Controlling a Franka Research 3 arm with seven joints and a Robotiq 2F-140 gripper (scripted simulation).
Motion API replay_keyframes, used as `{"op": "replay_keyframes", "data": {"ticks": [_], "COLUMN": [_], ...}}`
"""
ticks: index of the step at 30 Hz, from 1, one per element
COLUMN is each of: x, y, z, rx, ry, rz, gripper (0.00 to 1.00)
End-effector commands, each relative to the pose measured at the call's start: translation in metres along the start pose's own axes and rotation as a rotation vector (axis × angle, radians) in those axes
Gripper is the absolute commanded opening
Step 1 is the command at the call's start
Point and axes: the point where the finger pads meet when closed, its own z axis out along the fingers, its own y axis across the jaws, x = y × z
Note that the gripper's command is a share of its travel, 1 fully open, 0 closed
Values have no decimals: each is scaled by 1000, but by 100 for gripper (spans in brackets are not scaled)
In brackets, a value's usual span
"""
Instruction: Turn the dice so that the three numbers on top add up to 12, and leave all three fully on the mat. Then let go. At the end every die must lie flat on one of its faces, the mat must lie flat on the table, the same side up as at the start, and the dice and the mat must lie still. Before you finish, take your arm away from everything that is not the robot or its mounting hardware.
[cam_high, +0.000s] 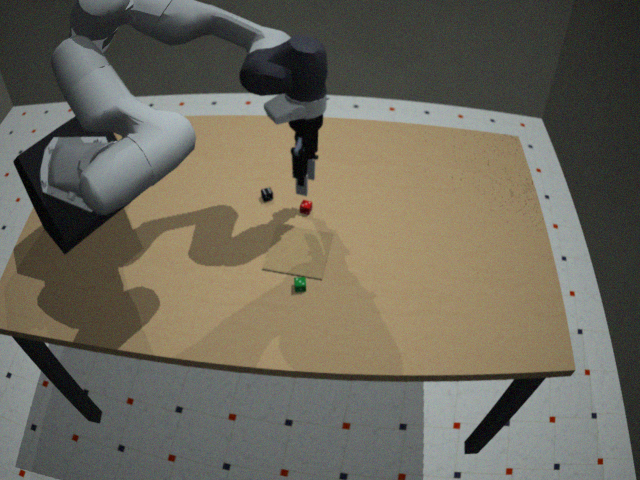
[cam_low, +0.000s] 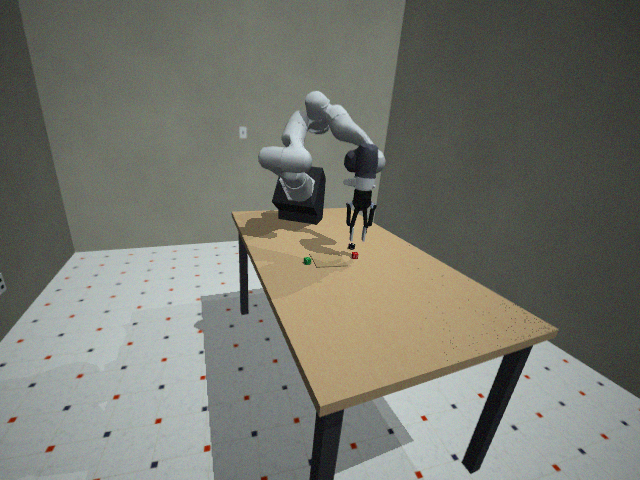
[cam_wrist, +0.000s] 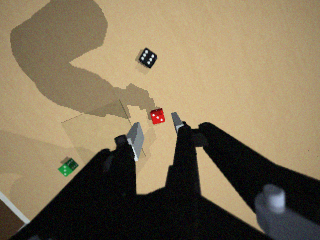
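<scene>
Dim, grainy, perhaps fisheye-warped edges

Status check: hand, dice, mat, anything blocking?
Hand partly closed, empty, above the red die. All three dice off the mat: black, green. Nothing blocking.

Tan wood-grain worktop on dark square legs, faint dark speckling toward its far right corner. White tiled floor dotted with small red and dark-blue diamonds, a grey shadow patch beneath the worktop. Dull olive-grey walls; one carries a small white switch plate.
</scene>
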Motion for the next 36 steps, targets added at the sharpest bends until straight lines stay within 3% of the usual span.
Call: {"op": "replay_keyframes", "data": {"ticks": [1,36], "x": [-2,-2], "y": [-1,-1], "z": [0,5], "rx": [5,5], "ry": [-6,-6], "rz": [37,37], "gripper": [25,25]}}
